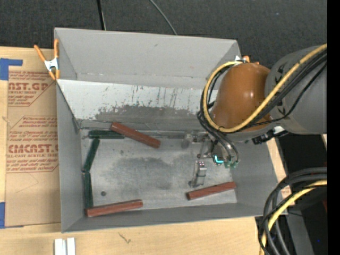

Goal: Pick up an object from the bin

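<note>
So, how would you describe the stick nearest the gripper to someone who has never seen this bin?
In the grey bin, go to the view's lower right corner, just below the gripper. A reddish-brown stick lies there alone, slightly tilted. The other two brown sticks lie at lower left and by the back wall, beside dark green sticks.

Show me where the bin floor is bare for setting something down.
The middle of the grey metal floor is bare, between the upper red-brown stick, the lower-left red-brown stick and the gripper. Crowded: three dark green sticks along the left wall, and another red-brown stick close by the gripper.
</note>
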`<state>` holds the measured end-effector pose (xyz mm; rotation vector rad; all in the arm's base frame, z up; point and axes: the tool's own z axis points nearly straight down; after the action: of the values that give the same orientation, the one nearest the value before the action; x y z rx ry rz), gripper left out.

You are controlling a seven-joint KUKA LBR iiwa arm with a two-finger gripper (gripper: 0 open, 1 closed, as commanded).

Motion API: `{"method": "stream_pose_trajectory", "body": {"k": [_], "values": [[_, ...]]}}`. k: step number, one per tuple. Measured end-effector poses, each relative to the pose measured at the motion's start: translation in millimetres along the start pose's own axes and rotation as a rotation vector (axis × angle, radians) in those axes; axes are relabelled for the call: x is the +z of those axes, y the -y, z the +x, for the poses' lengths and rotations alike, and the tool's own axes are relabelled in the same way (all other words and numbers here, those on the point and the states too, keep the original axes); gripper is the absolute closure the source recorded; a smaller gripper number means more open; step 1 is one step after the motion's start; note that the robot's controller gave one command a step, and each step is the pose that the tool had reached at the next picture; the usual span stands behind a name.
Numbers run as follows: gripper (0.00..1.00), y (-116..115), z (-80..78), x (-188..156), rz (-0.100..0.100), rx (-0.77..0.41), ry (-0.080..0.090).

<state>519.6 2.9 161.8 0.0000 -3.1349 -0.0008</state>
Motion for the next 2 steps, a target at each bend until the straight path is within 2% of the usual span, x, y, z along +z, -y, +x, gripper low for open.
{"method": "stream_pose_trajectory", "body": {"k": [1,2], "values": [[0.00,0,-1.9,-4,0.000,0.000,0.007],[0.00,16,12.2,25,0.000,-0.152,0.018]]}}
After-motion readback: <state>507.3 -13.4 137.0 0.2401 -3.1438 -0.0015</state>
